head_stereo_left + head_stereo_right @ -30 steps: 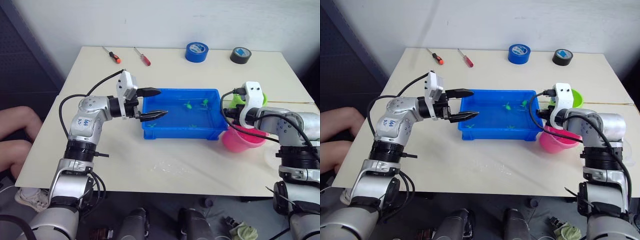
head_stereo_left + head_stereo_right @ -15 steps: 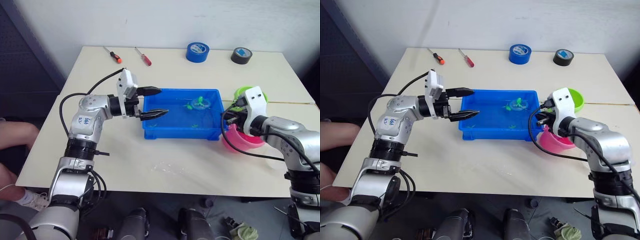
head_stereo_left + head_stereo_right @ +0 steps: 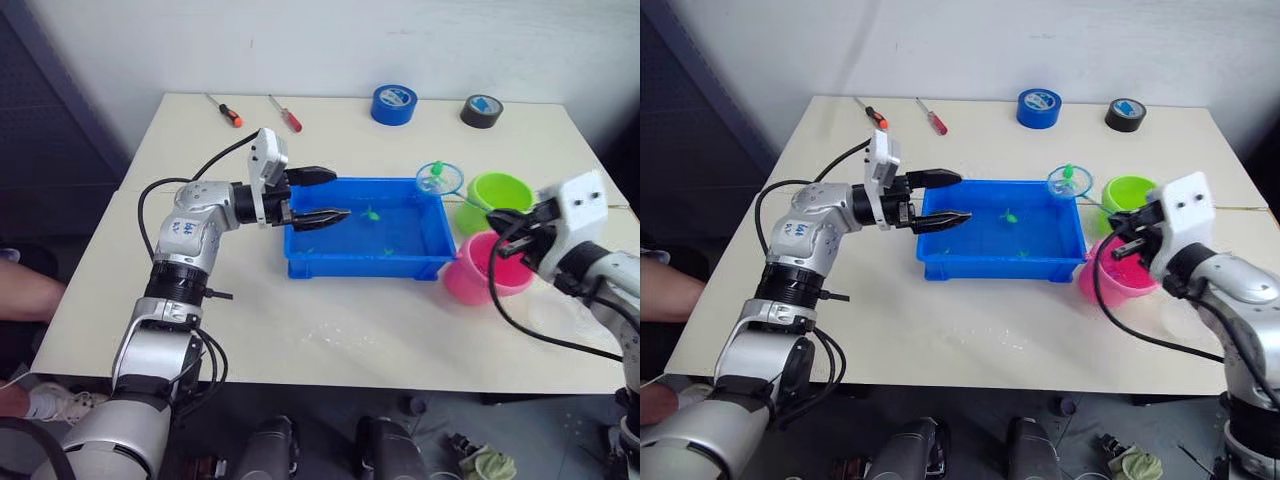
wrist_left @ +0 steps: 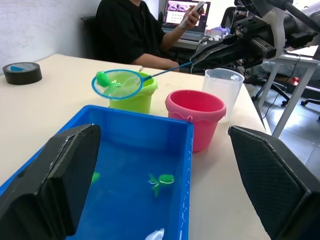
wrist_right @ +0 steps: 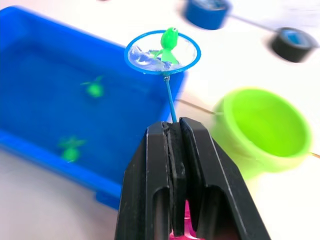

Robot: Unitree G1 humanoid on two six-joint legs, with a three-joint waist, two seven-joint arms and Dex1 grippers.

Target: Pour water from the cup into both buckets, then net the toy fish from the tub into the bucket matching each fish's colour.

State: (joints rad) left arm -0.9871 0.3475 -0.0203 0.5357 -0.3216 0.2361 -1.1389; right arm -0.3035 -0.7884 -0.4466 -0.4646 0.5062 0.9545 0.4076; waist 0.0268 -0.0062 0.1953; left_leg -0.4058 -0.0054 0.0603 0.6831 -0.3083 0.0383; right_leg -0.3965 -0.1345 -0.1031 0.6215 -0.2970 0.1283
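over the tub's (image 3: 364,262) far right corner, your right tool (image 5: 174,131) clamped the net (image 5: 163,52) holding a green fish (image 5: 167,41) beside the green bucket (image 3: 498,193); your left tool (image 3: 326,196) gaped over the tub's left end.

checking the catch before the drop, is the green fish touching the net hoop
Touching. In the right wrist view the green fish lies across the far rim of the net, with its tail on the mesh inside.
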